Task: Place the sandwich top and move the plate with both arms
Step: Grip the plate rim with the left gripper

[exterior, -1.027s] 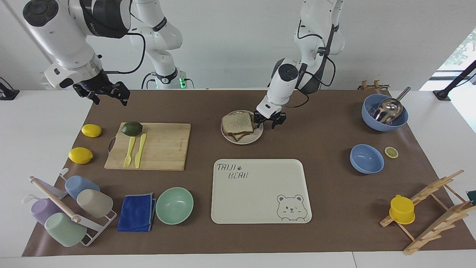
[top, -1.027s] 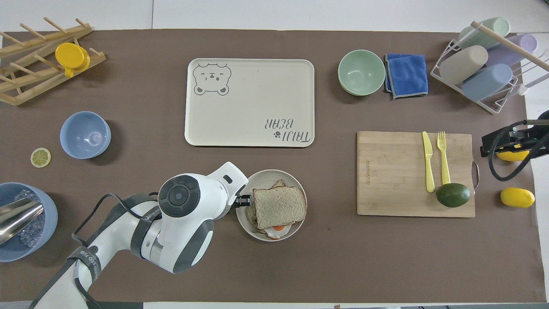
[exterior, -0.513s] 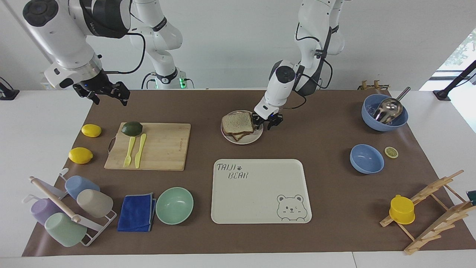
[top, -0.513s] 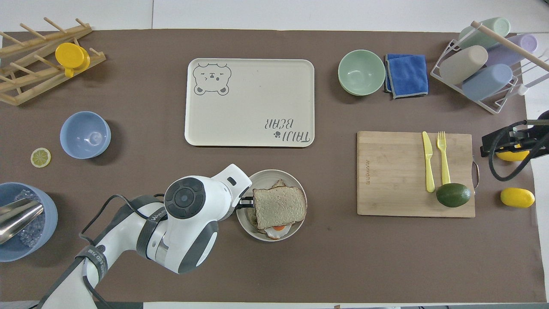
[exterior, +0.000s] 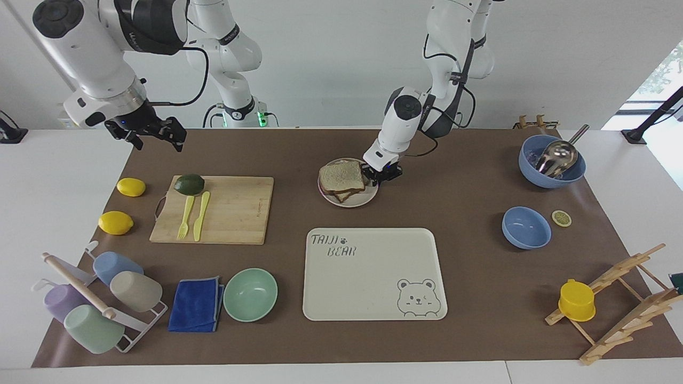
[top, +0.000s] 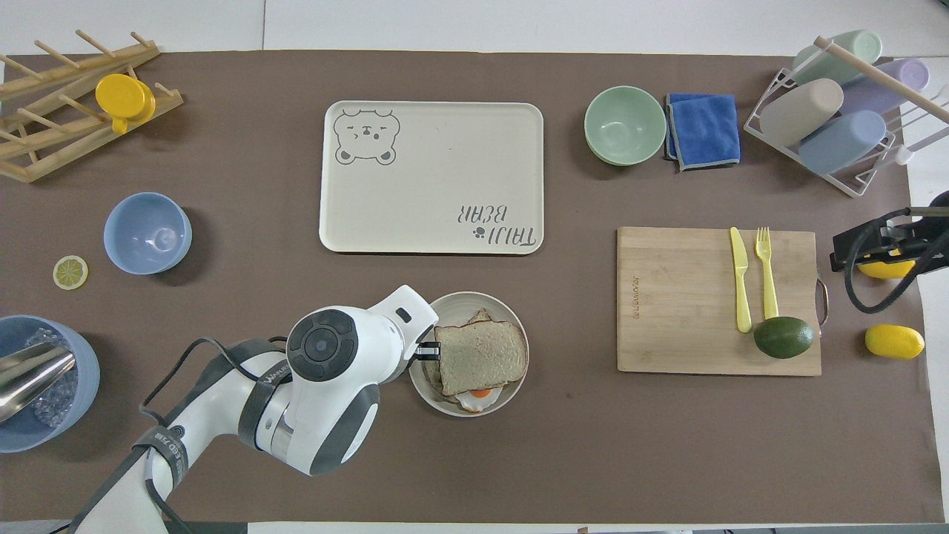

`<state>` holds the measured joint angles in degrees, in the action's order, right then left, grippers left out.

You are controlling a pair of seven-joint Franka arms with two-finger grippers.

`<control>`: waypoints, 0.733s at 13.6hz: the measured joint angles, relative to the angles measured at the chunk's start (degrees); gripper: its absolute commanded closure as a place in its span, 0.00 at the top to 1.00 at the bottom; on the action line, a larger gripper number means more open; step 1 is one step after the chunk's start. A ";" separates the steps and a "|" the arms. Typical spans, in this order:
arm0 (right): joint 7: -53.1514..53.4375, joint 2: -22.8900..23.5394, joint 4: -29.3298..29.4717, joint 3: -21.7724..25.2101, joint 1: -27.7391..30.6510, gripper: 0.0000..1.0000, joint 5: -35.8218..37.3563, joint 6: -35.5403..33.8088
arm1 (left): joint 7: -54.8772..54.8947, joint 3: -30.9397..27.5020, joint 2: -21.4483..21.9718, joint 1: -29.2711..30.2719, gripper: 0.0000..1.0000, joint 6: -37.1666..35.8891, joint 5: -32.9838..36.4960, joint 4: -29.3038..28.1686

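The sandwich top point(exterior: 341, 175) point(top: 480, 356) lies flat on the stack on the plate point(exterior: 368, 198) point(top: 513, 384). A fried egg point(top: 480, 398) and lower bread peek out under it. My left gripper point(exterior: 382, 177) point(top: 424, 351) is down at the plate's rim on the side toward the left arm's end, right beside the sandwich. My right gripper point(exterior: 156, 137) point(top: 841, 256) hangs open and empty in the air over the mat's edge at the right arm's end, above a lemon, and waits.
The cream bear tray point(exterior: 373, 274) lies farther from the robots than the plate. A cutting board point(exterior: 213, 209) with avocado, fork and knife sits toward the right arm's end. Two lemons point(exterior: 115, 222), a green bowl point(exterior: 250, 294), blue bowls point(exterior: 526, 228) and racks line the edges.
My left gripper has moved down slightly at the plate's rim, close against the sandwich. The plate and sandwich shifted very slightly. The right arm has not moved.
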<state>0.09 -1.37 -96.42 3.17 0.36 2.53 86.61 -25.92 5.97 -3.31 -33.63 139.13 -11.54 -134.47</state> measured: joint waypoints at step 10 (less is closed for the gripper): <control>0.00 0.00 0.00 0.00 0.00 1.00 0.00 0.00 | 1.94 -0.65 -0.21 3.08 0.00 -2.80 -0.51 2.77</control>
<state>0.09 -1.37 -96.42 3.17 0.36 2.53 86.61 -23.98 5.32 -3.52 -30.55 136.33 -12.05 -131.70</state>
